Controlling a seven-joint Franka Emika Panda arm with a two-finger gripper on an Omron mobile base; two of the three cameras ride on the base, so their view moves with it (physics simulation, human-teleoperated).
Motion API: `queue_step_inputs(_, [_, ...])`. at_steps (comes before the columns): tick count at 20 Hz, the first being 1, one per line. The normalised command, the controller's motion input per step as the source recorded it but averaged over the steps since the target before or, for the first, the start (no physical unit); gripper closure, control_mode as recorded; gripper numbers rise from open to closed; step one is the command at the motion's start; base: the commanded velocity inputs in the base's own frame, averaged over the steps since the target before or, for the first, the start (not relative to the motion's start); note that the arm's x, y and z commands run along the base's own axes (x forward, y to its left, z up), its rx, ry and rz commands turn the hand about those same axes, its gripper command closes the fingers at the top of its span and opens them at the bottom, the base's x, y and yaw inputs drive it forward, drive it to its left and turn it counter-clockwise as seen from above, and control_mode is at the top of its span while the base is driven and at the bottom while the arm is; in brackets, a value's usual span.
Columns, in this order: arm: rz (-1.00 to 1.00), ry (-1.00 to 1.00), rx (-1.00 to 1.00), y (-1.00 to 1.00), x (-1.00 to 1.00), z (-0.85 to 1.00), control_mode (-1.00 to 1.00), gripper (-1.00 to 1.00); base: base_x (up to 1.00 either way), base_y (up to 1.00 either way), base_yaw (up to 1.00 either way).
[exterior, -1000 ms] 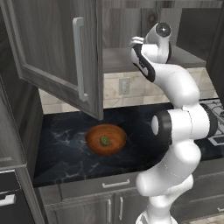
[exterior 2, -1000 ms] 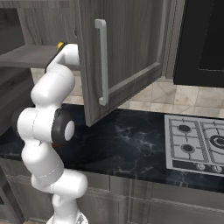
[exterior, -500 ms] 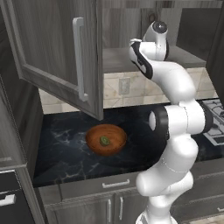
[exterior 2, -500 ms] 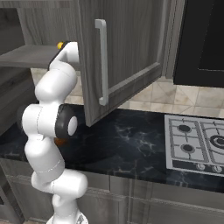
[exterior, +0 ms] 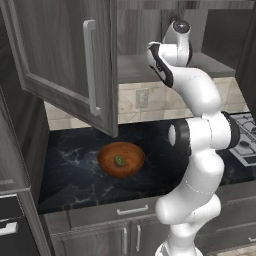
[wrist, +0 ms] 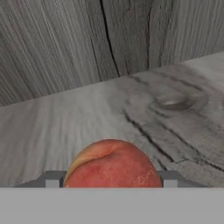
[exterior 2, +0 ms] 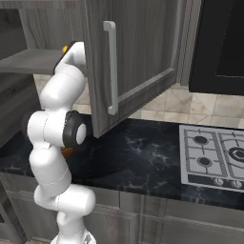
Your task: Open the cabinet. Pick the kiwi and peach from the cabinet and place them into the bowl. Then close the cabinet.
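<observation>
Peach [wrist: 113, 164] on cabinet shelf [wrist: 131, 113] between end effector fingers | grip: cannot tell if pinched | kiwi [exterior: 119, 160] in bowl [exterior: 121, 159] on bench [exterior: 70, 170], far below end effector

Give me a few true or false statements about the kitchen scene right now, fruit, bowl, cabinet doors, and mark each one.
1. The green-brown oval kiwi lies in the reddish-brown wooden bowl. True.
2. The pink-red round peach is in the bowl too. False: it sits on the grey wooden cabinet shelf, right in front of the gripper.
3. The dark grey cabinet door with the silver bar handle stands open. True.
4. The bowl sits on the gas hob. False: it is on the black marble counter.
</observation>
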Motion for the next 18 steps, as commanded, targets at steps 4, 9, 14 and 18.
queue_step_inputs(4, [0.0,0.02,0.01,0.0,-0.35,-0.01,-1.0,1.0,0.0,0.0,0.0])
queue_step_inputs(9, [0.02,0.06,0.06,0.0,-0.95,0.0,-1.0,1.0,0.0,0.0,0.0])
queue_step_inputs(14, [0.02,0.04,0.07,0.0,-1.0,-0.01,-1.0,1.0,0.0,0.0,0.0])
queue_step_inputs(18, [0.08,0.05,0.01,0.13,-1.0,-0.15,-1.0,1.0,0.0,0.0,0.0])
